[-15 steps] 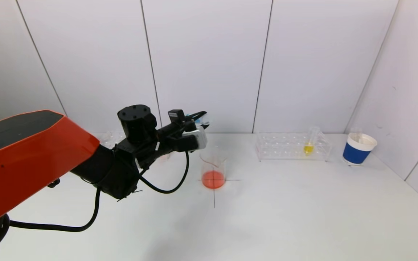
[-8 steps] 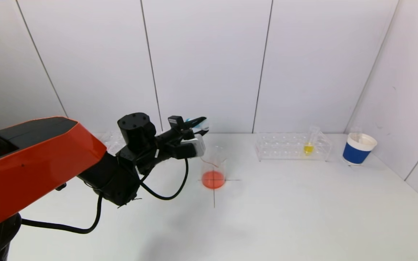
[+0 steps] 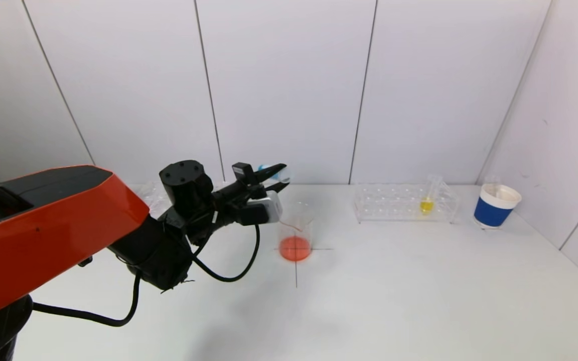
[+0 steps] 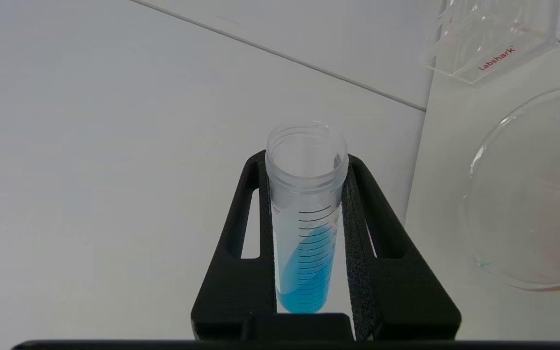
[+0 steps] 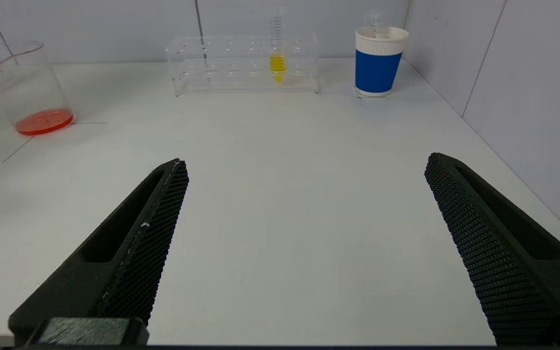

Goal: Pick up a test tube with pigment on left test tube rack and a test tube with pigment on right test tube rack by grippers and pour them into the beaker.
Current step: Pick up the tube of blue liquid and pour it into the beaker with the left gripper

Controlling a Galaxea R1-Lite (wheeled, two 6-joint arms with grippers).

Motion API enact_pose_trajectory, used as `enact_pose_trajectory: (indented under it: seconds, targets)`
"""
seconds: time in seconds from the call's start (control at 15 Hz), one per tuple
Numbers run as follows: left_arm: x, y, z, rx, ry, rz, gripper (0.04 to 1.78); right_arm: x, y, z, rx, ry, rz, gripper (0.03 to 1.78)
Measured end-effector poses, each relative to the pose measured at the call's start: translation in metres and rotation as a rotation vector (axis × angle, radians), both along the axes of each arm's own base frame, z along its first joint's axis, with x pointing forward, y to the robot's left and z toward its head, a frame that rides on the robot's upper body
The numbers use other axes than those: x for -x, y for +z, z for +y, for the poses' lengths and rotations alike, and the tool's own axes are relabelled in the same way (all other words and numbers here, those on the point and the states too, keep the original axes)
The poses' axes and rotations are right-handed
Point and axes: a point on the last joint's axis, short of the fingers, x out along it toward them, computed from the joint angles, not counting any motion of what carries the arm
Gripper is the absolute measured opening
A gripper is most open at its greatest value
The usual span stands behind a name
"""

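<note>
A: Starting at the left, what is the left claw (image 3: 275,179) doing?

B: It is gripping a test tube with blue pigment (image 4: 305,218) between its closed pads, holding it tipped over, just up and to the left of the beaker (image 3: 295,231). The left test tube rack (image 3: 154,193) is sitting behind the arm, mostly hidden.

A: So which step is that?

B: By my reading, the left arm is carrying its tube toward the pour. The beaker is standing mid-counter (image 3: 369,291) with red-orange liquid already in the bottom, and the blue is lying low in the tube, none at the mouth.

A: What is the next move asking for?

B: Probably bringing the tube's mouth over the beaker rim, then tilting further so the blue runs in rather than onto the counter.

A: And farther right?

B: The right test tube rack (image 3: 404,202) is holding a test tube with yellow pigment (image 3: 427,200), untouched, beside a blue paper cup (image 3: 495,206). The right claw (image 5: 304,248) is hanging wide open and empty, well short of that rack.
</note>
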Motion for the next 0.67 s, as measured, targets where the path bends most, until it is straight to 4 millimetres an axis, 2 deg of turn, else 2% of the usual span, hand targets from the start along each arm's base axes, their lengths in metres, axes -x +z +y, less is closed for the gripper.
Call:
enact_pose_trajectory:
  seconds: [0.67]
  targets:
    - [0.0054, -0.0015, 0.0017, -0.053, -0.013, -0.044, 0.42, 0.0, 0.0, 0.0, 0.0, 0.0, 0.0, 1.77]
